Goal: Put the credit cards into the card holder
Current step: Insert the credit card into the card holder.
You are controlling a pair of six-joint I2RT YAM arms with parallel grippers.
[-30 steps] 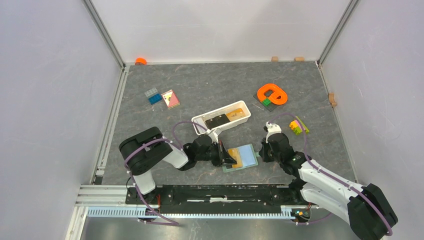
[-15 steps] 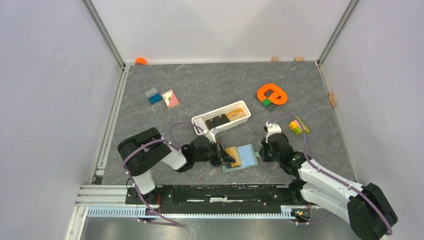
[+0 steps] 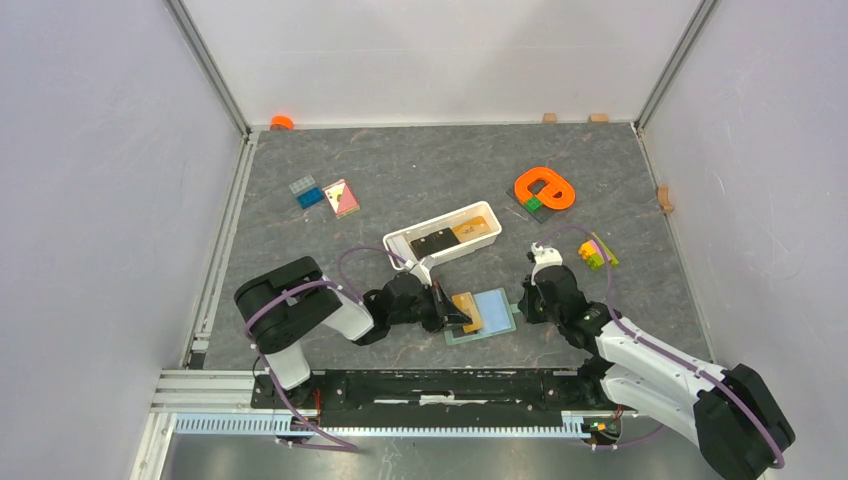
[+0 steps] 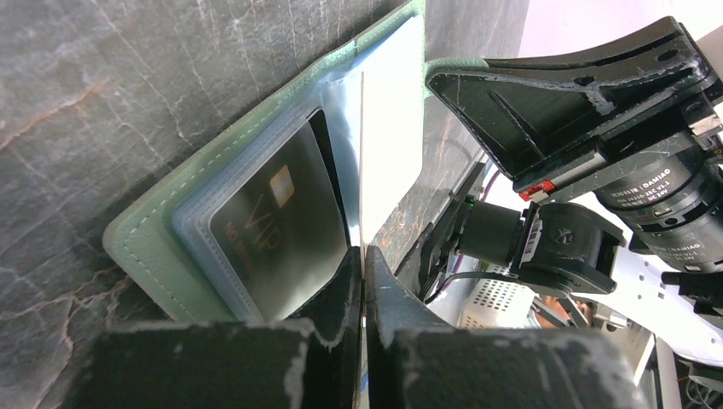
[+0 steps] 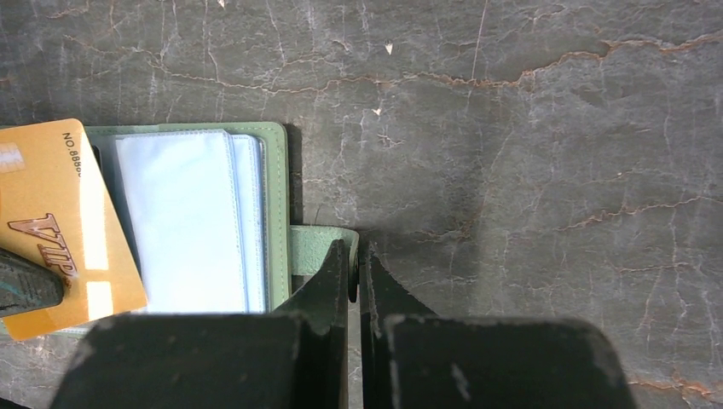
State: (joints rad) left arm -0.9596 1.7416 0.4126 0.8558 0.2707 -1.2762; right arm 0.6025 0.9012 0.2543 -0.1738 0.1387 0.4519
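Nearest me, the left pincer point(image 4: 361, 262) is pinching a tan card point(image 3: 465, 304) by its near-left end; in the left wrist view the card shows edge-on, a thin pale line running from the tips out over the card holder point(image 3: 497, 312); from the right wrist view it lies tilted across the holder's left part, and I cannot tell whether its far edge is inside a sleeve. The card holder lies open on the bench point(image 3: 420, 170), near the middle, between the two pincers, with the pale blue inside facing up; a black VIP card point(image 4: 277, 217) sits in a clear sleeve on its left half. The right pincer point(image 5: 354, 256) is pressed together with its tips on the holder's green closing tab at the right edge; whether it grips the tab or only pins it down, I cannot tell.

Just beyond the holder a white tray point(image 3: 400, 240) sits slantwise, with a black card point(image 3: 432, 243) and a second tan card point(image 3: 473, 229) lying flat in it. To the right is a cluster of coloured blocks point(image 3: 594, 252); farther on, an orange ring piece point(image 3: 545, 187) touches a green block point(image 3: 533, 204). Far left are blue and grey bricks point(image 3: 305, 191) beside a pink and yellow tile point(image 3: 342, 198); an orange cap point(image 3: 281, 122) sits in the far-left corner.
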